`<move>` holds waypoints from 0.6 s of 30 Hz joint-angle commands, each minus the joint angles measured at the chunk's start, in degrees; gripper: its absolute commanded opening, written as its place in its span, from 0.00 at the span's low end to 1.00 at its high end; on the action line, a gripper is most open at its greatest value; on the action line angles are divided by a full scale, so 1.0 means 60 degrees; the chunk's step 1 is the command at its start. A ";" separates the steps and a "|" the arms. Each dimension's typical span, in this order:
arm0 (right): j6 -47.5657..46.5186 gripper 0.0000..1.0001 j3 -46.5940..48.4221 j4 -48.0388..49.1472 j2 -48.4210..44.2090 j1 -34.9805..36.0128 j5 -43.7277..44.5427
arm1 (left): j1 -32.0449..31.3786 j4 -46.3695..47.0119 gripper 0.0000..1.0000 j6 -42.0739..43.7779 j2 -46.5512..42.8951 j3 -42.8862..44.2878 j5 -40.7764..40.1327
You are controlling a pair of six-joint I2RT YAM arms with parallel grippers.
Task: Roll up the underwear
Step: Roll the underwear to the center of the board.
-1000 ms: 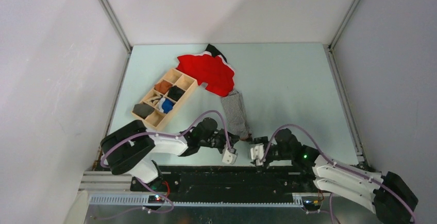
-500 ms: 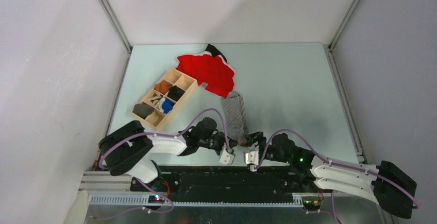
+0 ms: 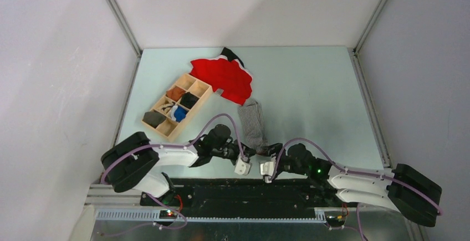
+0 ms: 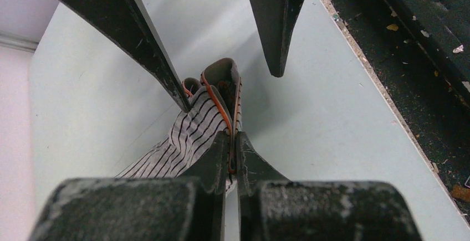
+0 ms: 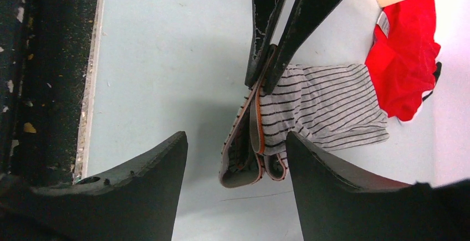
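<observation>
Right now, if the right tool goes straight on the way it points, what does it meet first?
Most likely the underwear: its folded end lies between the tips of the open right tool, pinched by the left tool, whose fingers stand beyond. Depth is unclear.

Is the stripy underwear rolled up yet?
Not rolled yet. The underwear lies as a long flat strip; only its near end is pinched up by the left fingers.
</observation>
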 commanded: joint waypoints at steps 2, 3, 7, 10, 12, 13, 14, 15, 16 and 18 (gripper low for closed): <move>0.0045 0.68 0.0262 0.0783 0.0330 -0.0067 0.0286 | 0.0208 0.0217 0.00 -0.0373 -0.0346 -0.0006 0.0604; 0.0041 0.68 0.0291 0.0791 0.0400 -0.0111 0.0260 | 0.0242 0.0231 0.00 -0.0384 -0.0363 -0.0013 0.0626; -0.0056 0.56 0.0450 0.0706 0.0831 -0.0285 0.0019 | 0.0370 0.0267 0.00 -0.0441 -0.0440 -0.0025 0.0733; -0.0092 0.54 0.0513 0.0894 0.1149 -0.0424 -0.0024 | 0.0460 0.0287 0.00 -0.0496 -0.0501 -0.0059 0.0875; -0.0088 0.53 0.0613 0.1066 0.1372 -0.0494 -0.0061 | 0.0520 0.0272 0.00 -0.0499 -0.0532 -0.0090 0.0949; -0.0090 0.52 0.0649 0.1089 0.1520 -0.0508 -0.0081 | 0.0569 0.0279 0.00 -0.0505 -0.0531 -0.0106 0.1024; -0.0093 0.51 0.0732 0.1146 0.1596 -0.0543 -0.0084 | 0.0590 0.0280 0.00 -0.0501 -0.0536 -0.0129 0.1034; -0.0084 0.49 0.0775 0.1158 0.1755 -0.0576 -0.0086 | 0.0612 0.0260 0.00 -0.0491 -0.0525 -0.0133 0.1034; -0.0027 0.48 0.0880 0.1182 0.1831 -0.0659 -0.0087 | 0.0633 0.0235 0.00 -0.0494 -0.0525 -0.0136 0.1031; 0.0074 0.41 0.1095 0.1095 0.2039 -0.0857 -0.0175 | 0.0672 0.0152 0.00 -0.0495 -0.0522 -0.0124 0.1050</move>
